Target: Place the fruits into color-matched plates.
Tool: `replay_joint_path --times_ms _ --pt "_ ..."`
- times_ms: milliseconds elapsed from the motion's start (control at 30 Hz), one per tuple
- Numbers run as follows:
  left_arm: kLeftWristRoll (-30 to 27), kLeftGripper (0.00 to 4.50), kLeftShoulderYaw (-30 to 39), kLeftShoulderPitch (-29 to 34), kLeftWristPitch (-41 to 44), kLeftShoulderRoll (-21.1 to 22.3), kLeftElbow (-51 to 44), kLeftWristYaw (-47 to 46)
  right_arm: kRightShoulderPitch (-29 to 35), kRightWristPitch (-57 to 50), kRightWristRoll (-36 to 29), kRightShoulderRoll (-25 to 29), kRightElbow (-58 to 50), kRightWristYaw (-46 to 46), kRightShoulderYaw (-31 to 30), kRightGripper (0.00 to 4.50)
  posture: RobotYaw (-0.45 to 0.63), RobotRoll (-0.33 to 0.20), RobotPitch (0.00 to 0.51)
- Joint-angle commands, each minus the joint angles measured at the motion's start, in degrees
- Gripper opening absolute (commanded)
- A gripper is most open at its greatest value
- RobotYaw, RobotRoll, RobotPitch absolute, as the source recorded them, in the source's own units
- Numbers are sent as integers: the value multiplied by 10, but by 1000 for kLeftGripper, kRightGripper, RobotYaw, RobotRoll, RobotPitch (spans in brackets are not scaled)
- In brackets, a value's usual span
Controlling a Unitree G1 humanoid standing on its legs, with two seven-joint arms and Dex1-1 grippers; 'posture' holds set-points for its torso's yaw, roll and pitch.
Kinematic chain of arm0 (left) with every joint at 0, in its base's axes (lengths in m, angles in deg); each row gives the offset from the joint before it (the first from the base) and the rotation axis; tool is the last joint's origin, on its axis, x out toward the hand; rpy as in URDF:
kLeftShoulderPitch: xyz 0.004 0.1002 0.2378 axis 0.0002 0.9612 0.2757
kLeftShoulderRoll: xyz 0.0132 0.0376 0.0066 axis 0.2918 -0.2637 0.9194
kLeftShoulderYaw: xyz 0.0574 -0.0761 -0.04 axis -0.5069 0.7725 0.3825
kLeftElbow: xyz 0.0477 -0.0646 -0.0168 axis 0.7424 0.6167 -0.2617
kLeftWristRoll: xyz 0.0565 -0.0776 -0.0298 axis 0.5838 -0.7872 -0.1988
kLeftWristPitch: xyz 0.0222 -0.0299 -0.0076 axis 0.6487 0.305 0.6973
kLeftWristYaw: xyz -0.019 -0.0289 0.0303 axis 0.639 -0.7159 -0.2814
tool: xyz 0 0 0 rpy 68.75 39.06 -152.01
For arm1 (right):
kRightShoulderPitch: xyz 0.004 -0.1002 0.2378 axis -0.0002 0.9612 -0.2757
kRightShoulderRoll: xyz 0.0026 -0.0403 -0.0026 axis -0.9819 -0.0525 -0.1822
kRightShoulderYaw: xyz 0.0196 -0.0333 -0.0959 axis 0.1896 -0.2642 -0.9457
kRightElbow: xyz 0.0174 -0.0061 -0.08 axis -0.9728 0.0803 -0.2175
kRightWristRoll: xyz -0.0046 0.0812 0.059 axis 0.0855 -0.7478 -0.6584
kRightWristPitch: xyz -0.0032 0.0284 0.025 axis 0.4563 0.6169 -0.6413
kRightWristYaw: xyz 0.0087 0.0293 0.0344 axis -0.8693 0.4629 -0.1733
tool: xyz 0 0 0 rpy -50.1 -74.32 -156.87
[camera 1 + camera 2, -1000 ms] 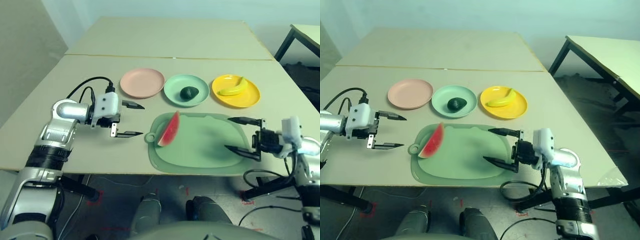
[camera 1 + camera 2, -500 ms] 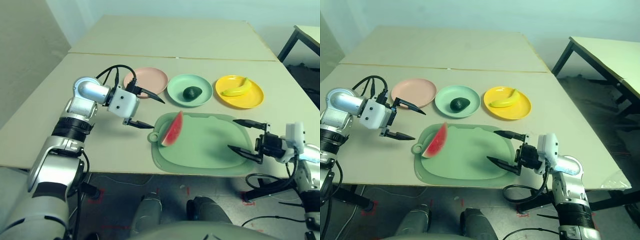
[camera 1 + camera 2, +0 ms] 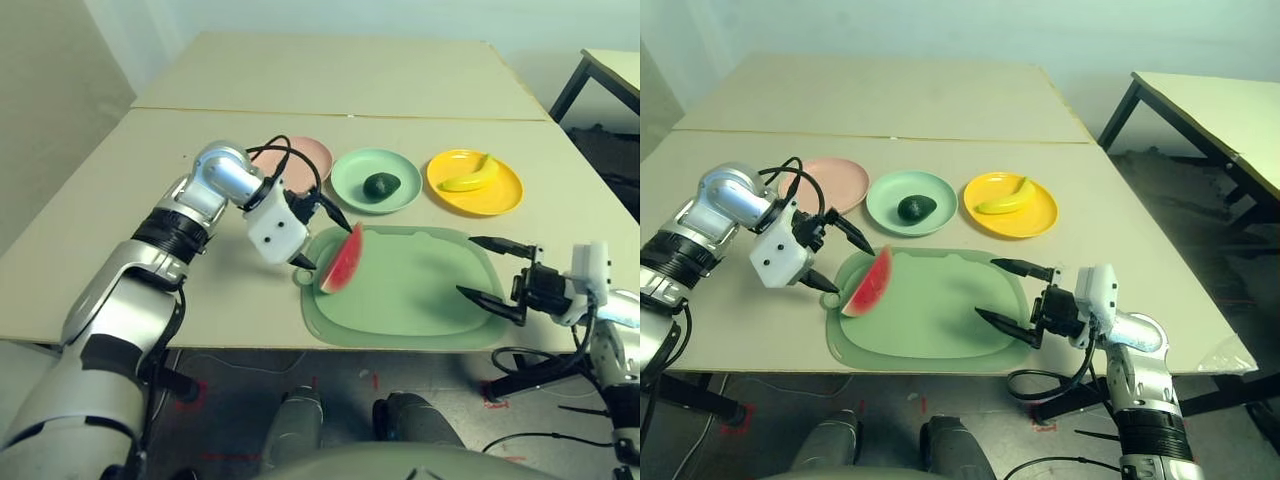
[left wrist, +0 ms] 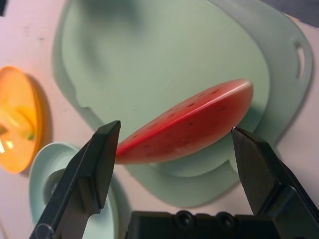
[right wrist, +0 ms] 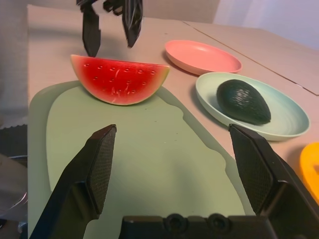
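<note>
Beside the watermelon wedge, the left gripper has arrived.

The watermelon wedge is red, dotted with dark seeds, and edged in green rind; it lies on a pale green mat. Across the upper middle sit a pink plate, a mint green plate with a dark green avocado, and a yellow plate with a yellow banana, all on a beige desk

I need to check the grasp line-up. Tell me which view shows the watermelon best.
The left wrist view: the watermelon lies on the mat, framed between the open left gripper fingers. The right wrist view shows its seeded face upright, side-on, farther off. The eye views show it small at the mat's left edge, the left gripper beside it.
</note>
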Motion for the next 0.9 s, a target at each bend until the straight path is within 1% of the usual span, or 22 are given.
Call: replay_joint_path --times_ms 33,100,200,333,600,767,900 --pt "24 4500 -7 -17 -15 -15 26 7 9 -4 -6 2 -15 6 -3 4481 -15 0 48" --pt "23 4500 -4 -19 -14 -24 35 7 11 -6 -6 3 -17 9 -3 4481 -15 0 48" --pt "46 4500 -2 -20 -18 -44 60 -5 19 -10 -5 1 -25 19 -3 4481 -24 0 48" --pt "65 4500 2 -16 -18 -56 69 -15 29 -22 -8 -4 -45 42 -1 4481 -30 0 47" --pt "98 4500 2 -16 -23 -62 89 -34 44 -22 -4 0 -52 41 -6 4481 -35 0 44" --pt "137 4500 -6 -5 -10 -62 92 -56 46 -23 0 -2 -49 40 -12 4481 -33 0 46" --pt "157 4500 -5 0 -9 -68 95 -75 42 -30 2 -6 -44 50 -15 4481 -30 0 47"
